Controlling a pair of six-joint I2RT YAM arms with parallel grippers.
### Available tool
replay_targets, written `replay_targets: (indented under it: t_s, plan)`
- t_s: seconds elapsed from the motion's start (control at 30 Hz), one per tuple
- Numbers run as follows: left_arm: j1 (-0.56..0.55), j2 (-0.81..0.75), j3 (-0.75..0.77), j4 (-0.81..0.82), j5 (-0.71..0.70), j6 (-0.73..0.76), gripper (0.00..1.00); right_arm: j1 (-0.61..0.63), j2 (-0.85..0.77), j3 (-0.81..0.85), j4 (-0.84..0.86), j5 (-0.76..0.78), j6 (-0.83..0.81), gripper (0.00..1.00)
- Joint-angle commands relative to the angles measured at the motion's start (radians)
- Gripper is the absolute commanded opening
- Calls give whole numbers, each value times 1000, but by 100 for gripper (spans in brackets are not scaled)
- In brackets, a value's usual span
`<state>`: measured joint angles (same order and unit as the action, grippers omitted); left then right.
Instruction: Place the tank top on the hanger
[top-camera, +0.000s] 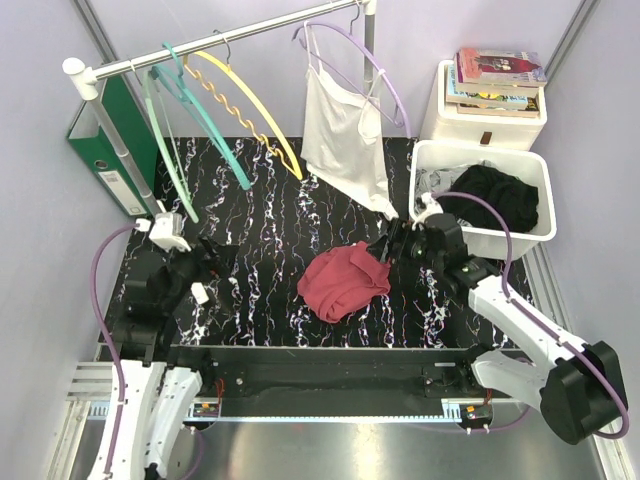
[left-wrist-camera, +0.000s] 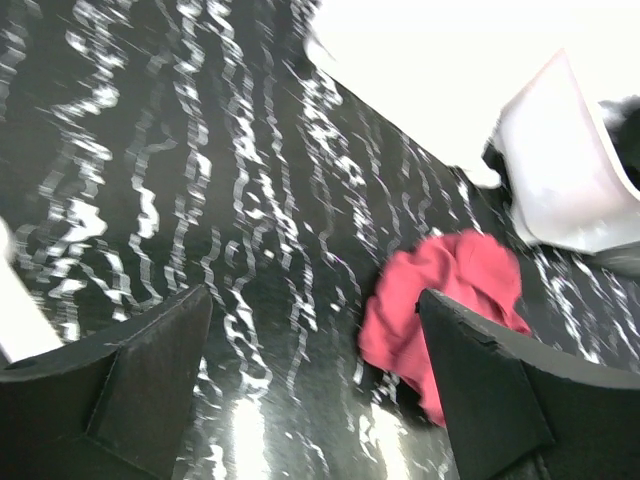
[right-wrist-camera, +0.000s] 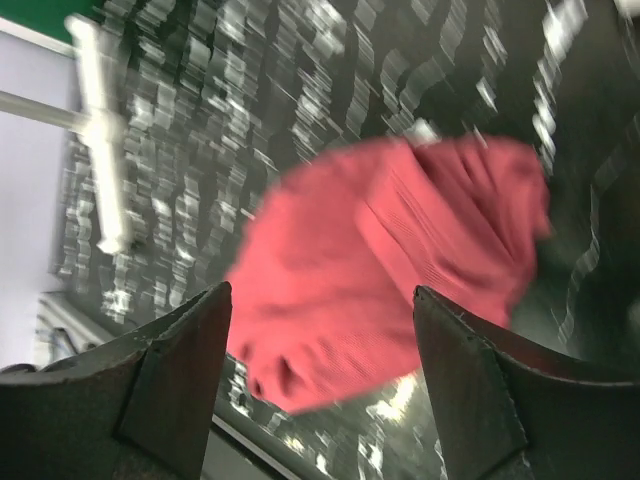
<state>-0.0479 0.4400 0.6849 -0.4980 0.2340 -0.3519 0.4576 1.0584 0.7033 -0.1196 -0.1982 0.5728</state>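
- Top external view: the maroon tank top (top-camera: 343, 282) lies in a crumpled heap on the black marbled table (top-camera: 270, 215), near the middle and toward the near edge.
- The yellow hanger (top-camera: 250, 112) hangs by its hook from the rail (top-camera: 230, 38) at the back. It sits between the teal hangers (top-camera: 190, 120) on its left and the lilac hanger (top-camera: 372, 62), which carries a white camisole (top-camera: 343, 135). Hanger and tank top are well apart.
- The right gripper (top-camera: 385, 245) is just beside the heap's upper right edge. The left gripper (top-camera: 208, 268) is off to the left, apart from the fabric. From this view I cannot tell how far either claw is spread.
- A white bin (top-camera: 430, 160) at the right holds a black garment (top-camera: 495, 195). Books (top-camera: 498, 78) are stacked behind it, and a green binder (top-camera: 100, 140) stands at the far left.
- Left wrist view: the left gripper (left-wrist-camera: 315, 385) is spread wide with nothing between its fingers (left-wrist-camera: 150, 370). The tank top (left-wrist-camera: 440, 300) lies on the table beyond them, toward the right finger, with the bin (left-wrist-camera: 560, 170) farther back.
- Right wrist view: the right gripper (right-wrist-camera: 320, 375) is also wide open and holds nothing. The tank top (right-wrist-camera: 390, 260) fills the gap seen between its fingers (right-wrist-camera: 180, 370), blurred and lying on the table.
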Motion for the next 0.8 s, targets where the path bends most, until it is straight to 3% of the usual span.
replay_targets:
  t_s: [0.0, 0.2, 0.37, 0.47, 0.63, 0.77]
  plan:
    - [-104, -9, -40, 47, -82, -80, 87, 4, -32, -50, 18, 53, 45, 81]
    - [-384, -7, -234, 174, -218, -275, 85, 6, -57, -77, 12, 120, 18, 81]
    - [-718, 113, -338, 335, -379, -369, 85, 4, 17, -41, 15, 120, -25, 76]
    - [-826, 230, -349, 462, -398, -386, 86, 4, 78, -30, 31, 102, -40, 75]
    - [-859, 433, -422, 749, -329, -462, 85, 6, 149, -31, 83, 82, -41, 73]
    - [-859, 555, -452, 894, -300, -519, 79, 6, 201, -30, 109, 60, -42, 71]
